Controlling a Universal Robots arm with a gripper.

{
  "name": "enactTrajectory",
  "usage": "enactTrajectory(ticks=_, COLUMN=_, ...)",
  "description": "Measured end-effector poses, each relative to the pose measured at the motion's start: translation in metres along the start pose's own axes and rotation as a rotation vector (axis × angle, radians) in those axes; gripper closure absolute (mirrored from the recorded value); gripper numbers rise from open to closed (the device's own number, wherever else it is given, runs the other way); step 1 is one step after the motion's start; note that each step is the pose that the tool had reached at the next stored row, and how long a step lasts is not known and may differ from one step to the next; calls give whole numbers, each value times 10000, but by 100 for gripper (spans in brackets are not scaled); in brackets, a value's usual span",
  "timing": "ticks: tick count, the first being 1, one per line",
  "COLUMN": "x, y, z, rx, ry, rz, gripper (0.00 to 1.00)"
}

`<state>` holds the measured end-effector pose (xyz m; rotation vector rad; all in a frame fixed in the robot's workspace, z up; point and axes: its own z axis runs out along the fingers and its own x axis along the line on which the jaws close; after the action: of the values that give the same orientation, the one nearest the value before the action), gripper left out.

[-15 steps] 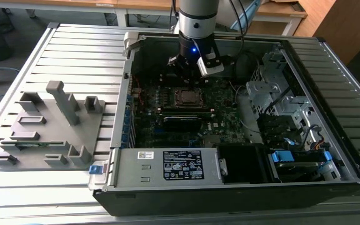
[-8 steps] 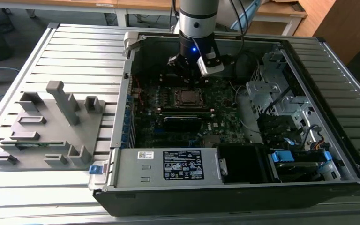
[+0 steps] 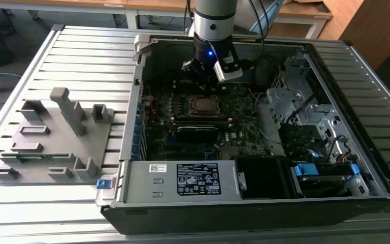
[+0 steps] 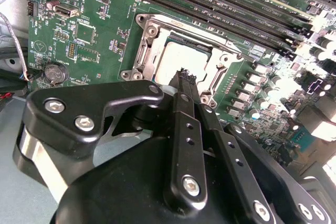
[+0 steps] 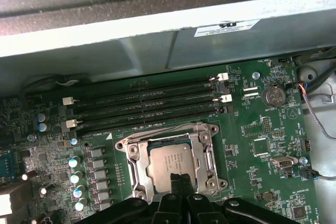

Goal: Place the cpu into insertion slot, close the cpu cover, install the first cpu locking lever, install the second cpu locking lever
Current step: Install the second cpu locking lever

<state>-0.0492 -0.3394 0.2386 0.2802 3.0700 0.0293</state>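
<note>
Open computer case [image 3: 378, 168] lay on its side on a slatted metal table [image 3: 87, 56], its long axis running from left to right in the exterior view. A grey moulded fixture tray [image 3: 46, 147] sat on the table at the exterior view's left, just beside the case. The power supply [image 3: 181, 180] at the near side of the case carried a black rectangular label plate [image 3: 197, 178] with white print, too small to make out, and a small white sticker [image 3: 157, 168] next to it.

Green motherboard [image 4: 79, 35] filled the case floor. Four long black memory slots [image 5: 142, 103] ran parallel alongside the insertion slot [image 5: 173, 162]. A white label [image 5: 227, 27] was stuck on the case wall behind them; its print could not be made out.

The cpu [image 5: 170, 163] lay flat in the insertion slot, silver-grey top facing up, edges square with the socket rim. Faint markings on its top were not legible. The cpu cover [image 4: 157, 38] framed it in both wrist views; whether it was latched down could not be told. A round coin battery [image 5: 273, 96] sat beyond the memory slots' ends.

The gripper [image 4: 186, 77] hung over the socket's edge, fingertips brought together with no gap between them and nothing held.
</note>
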Motion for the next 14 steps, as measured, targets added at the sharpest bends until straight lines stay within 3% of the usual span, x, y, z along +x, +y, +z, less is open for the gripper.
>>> enactTrajectory(ticks=14, x=-19, y=-104, z=-1, rx=-1, ry=0, rz=0, gripper=89)
